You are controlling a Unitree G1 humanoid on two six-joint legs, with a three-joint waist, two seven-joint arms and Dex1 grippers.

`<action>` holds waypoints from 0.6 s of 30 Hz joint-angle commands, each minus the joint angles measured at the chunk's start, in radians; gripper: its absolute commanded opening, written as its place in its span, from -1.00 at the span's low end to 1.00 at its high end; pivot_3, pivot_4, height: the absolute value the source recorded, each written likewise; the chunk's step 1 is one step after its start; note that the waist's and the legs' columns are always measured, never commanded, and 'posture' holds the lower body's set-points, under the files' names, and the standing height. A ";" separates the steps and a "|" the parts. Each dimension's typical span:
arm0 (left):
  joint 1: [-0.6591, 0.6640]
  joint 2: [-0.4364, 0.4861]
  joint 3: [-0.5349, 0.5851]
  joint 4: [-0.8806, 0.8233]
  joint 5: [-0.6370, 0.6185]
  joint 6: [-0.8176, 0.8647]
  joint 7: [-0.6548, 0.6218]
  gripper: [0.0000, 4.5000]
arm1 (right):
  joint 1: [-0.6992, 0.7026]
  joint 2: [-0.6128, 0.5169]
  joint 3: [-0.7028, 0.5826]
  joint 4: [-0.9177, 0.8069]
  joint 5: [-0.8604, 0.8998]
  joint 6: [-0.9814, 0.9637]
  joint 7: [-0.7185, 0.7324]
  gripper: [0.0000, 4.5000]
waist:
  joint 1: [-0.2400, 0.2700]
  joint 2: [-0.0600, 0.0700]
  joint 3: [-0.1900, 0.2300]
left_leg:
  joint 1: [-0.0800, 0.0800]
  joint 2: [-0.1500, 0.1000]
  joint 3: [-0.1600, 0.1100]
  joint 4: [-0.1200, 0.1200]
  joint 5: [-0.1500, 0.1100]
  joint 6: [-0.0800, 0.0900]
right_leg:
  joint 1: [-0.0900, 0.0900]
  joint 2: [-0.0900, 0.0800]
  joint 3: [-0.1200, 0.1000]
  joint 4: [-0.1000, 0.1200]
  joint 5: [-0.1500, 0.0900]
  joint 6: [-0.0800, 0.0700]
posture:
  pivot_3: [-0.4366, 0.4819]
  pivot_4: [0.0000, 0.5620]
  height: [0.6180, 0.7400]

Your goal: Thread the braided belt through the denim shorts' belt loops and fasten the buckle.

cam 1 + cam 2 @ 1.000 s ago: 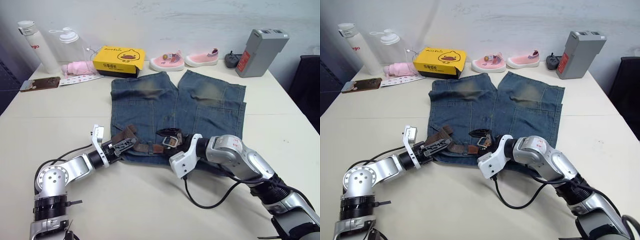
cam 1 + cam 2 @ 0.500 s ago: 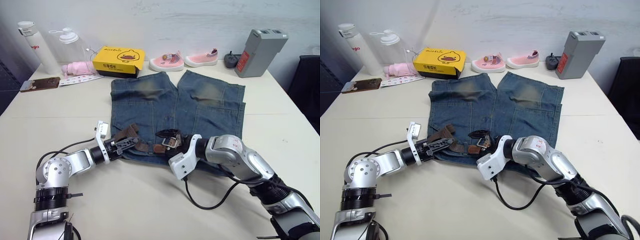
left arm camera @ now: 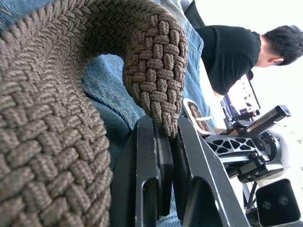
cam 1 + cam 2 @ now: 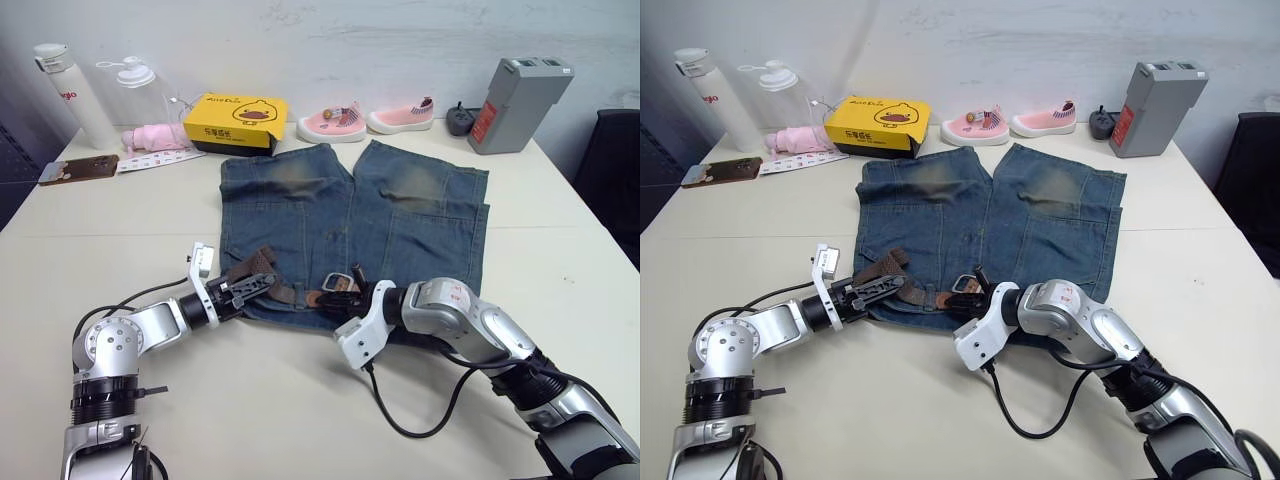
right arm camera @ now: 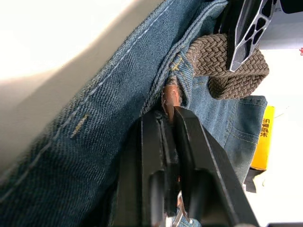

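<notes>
Cream-coloured surface [image 4: 300, 420] under a pale wall carries the denim shorts [image 4: 400, 215], laid flat with the waistband toward the robot and the legs pointing away. The braided belt [image 4: 262, 268] lies along that waistband, a middle stretch arched up in a loop on the robot's left. The left gripper [image 4: 248, 288] is pressed together on a middle stretch of the braided belt, as its wrist view shows the woven strap pinched between the black fingers. The right gripper [image 4: 345, 296] is clamped on a brown leather part of the belt at the waistband edge [image 5: 169, 99], just beside the silver buckle [image 4: 338, 282]. Compared with a second ago, the right gripper has come down and closed on the belt and the buckle sits slightly lower on the waistband; the left gripper has barely moved and keeps its hold. Behind the shorts stand a yellow box [image 4: 236, 118], a pair of pink shoes [image 4: 370, 120], a grey battery pack [image 4: 520, 100] and two bottles [image 4: 95, 90]. A person in a black shirt [image 3: 232, 52] appears in the left wrist view.
</notes>
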 commanded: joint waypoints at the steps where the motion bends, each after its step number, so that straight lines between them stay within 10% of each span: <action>1: 0.020 -0.005 -0.013 -0.044 0.025 -0.012 -0.003 -1.00 | 0.021 0.001 0.038 0.011 -0.011 -0.005 0.029 -0.99 | 0.000 0.000 0.000 | 0.000 0.000 0.000 0.000 0.000 0.000 | 0.000 0.000 0.000 0.000 0.000 0.000 | -0.05 -0.47 -0.89; 3: 0.027 -0.008 -0.008 -0.057 0.041 -0.036 0.000 -1.00 | 0.026 0.001 0.036 0.010 -0.009 0.000 0.030 -0.99 | 0.000 0.000 0.000 | 0.000 0.000 0.000 0.000 0.000 0.000 | 0.000 0.000 0.000 0.000 0.000 0.000 | -0.05 -0.47 -0.89; 11: 0.103 0.045 0.026 -0.211 0.018 -0.028 -0.018 0.42 | 0.047 0.014 0.028 0.003 -0.008 0.032 0.025 -1.00 | -0.005 0.001 0.000 | 0.000 0.001 0.000 0.000 0.000 0.000 | 0.000 0.000 0.000 0.000 0.000 0.000 | -0.05 -0.47 -0.89; 18: 0.191 0.083 0.028 -0.345 0.030 -0.051 -0.004 0.42 | 0.056 0.011 0.017 0.001 -0.009 0.044 0.019 -1.00 | -0.013 0.002 0.000 | 0.000 0.002 0.000 0.000 0.000 -0.001 | 0.000 0.000 0.000 0.000 0.000 0.000 | -0.05 -0.47 -0.89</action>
